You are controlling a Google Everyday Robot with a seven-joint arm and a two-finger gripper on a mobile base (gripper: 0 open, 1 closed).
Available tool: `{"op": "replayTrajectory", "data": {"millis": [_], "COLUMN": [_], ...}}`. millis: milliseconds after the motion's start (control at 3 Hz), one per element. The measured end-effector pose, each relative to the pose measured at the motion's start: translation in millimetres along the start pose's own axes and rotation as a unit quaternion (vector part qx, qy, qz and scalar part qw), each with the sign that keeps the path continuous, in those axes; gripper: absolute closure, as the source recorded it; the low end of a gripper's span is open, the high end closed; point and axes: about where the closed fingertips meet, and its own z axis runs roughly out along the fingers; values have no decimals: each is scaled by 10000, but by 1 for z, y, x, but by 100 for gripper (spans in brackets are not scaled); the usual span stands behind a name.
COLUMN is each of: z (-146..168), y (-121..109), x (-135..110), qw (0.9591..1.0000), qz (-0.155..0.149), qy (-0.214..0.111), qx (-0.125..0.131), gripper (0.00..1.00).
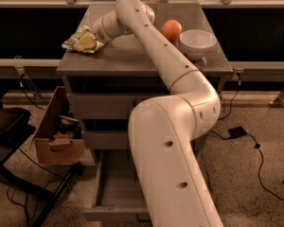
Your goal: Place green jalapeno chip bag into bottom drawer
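Clearly the gripper (pixel 93 35) sits at the green jalapeno chip bag (pixel 78 42) by the bench's (pixel 123 56) left edge; whether the jaws hold it cannot be told. A nudge could slide the slick bag off that edge, missing the open bottom drawer (pixel 114 188).

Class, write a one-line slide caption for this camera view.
Robot gripper at the green jalapeno chip bag on the cabinet top, bottom drawer open below; orange and bowl nearby.
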Motion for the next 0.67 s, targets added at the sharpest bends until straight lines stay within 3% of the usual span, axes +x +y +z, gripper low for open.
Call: {"op": "replayTrajectory", "data": {"millis": [667], "z": [0], "y": [-1], "x": [-3], "qw": [10000], "qz": [0], "qy": [9], "qx": [-10], "gripper": [86]}}
